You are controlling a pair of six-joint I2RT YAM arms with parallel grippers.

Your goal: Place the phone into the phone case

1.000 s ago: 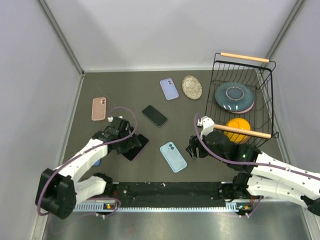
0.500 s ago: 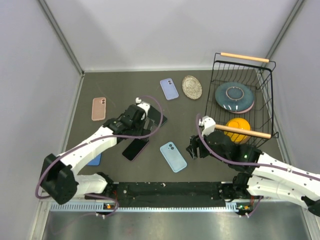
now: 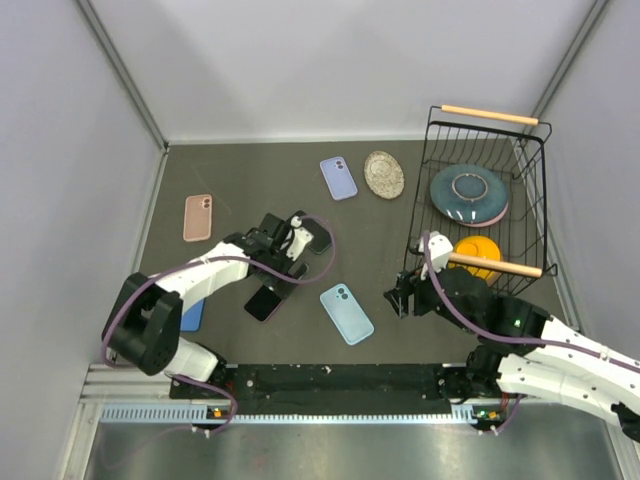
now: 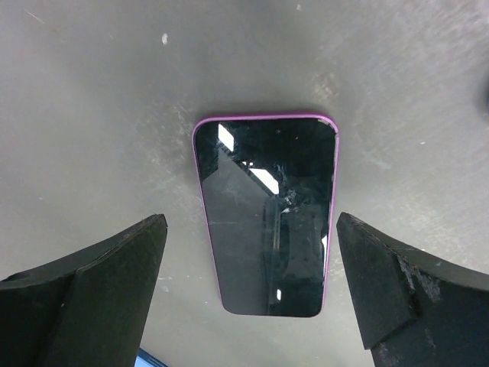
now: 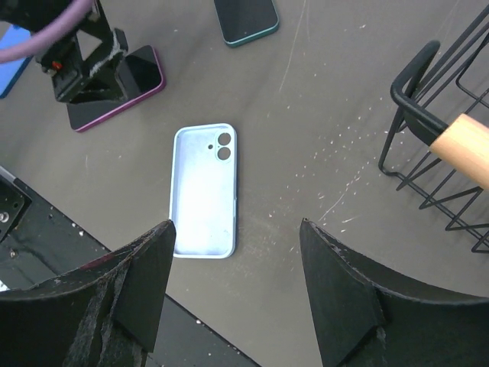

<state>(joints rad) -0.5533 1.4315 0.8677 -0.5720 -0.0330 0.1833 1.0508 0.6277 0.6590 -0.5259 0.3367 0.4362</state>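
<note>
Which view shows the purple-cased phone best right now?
Left wrist: the purple-cased phone lies whole and centred, screen up, between the open jaws of the left gripper. The top view shows it small and partly under that gripper. The right wrist view catches it at the upper left, partly hidden by the gripper.

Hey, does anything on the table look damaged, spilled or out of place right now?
Nothing looks spilled or broken. Only the table looks worn, with white scratches and specks beside the wire basket.

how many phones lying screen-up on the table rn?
2. Purple-edged phone below the left arm's open jaws; teal-edged phone just beyond it. Others may hide under the arms.
</note>
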